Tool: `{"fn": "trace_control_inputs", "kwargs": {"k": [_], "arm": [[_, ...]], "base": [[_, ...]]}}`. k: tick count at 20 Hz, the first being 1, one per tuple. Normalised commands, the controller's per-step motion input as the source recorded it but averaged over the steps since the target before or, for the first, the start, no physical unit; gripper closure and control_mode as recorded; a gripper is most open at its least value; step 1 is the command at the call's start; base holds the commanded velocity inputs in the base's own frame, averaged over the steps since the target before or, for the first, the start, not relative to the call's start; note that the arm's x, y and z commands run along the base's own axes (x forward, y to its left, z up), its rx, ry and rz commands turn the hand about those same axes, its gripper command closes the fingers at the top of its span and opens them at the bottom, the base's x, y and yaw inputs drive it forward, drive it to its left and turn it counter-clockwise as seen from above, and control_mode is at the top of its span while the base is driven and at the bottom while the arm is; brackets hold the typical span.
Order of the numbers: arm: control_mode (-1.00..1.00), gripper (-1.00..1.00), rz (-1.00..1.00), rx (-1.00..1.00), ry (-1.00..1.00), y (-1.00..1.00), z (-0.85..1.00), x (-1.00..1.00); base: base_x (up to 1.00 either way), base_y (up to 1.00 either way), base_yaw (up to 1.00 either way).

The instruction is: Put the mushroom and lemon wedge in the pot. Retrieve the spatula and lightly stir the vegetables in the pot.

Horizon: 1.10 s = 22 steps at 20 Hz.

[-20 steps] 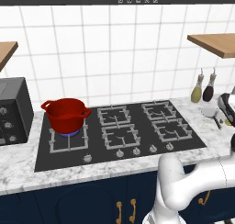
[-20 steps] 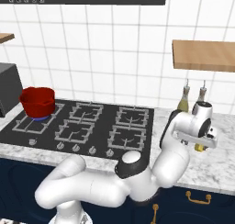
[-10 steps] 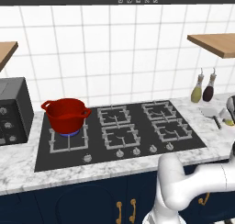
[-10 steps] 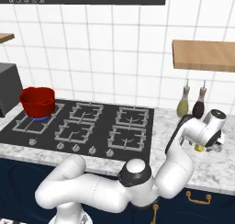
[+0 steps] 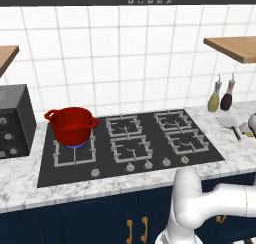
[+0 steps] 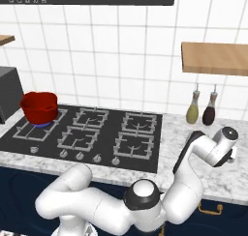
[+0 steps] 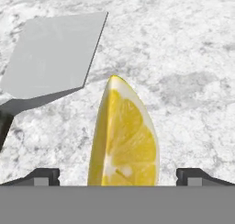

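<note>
Fingertips of the gripper (image 7: pixel 117 175) stand wide apart either side of the lemon wedge (image 7: pixel 123 138), bracketing it, I judge, for a pinch; nothing is held. Glossy, pulpy, sharp-ridged, it lies on marble counter (image 7: pixel 183 58). Beyond lies the spatula (image 7: pixel 53 53), flat matte-grey. Far off, the smooth red pot (image 5: pixel 72 125) sits on a burner.

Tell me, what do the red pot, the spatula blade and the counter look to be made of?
The pot looks like glossy enamelled metal, judging by its shiny red walls. The spatula has a flat, matte light-grey blade, metal or plastic. The counter looks like polished marble: white with grey veining.
</note>
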Motion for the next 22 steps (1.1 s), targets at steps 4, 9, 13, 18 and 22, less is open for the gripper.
{"fn": "trace_control_inputs", "kwargs": {"k": [4,9,13,18,22], "arm": [[-1.0,-1.0,0.0,-0.04,0.12,0.37,-0.41,0.22],[-1.0,1.0,0.0,-0.03,0.04,0.31,-0.68,0.1],[-1.0,1.0,0.0,0.0,0.0,0.13,-0.83,0.0],[-1.0,1.0,0.0,0.0,0.0,0.2,-0.7,0.0],[-1.0,1.0,0.0,0.0,-0.02,0.21,-0.21,-0.08]], "base": [[0.0,0.0,0.0],[0.0,0.0,0.0],[0.0,0.0,0.0],[0.0,0.0,0.0],[0.0,0.0,0.0]]}}
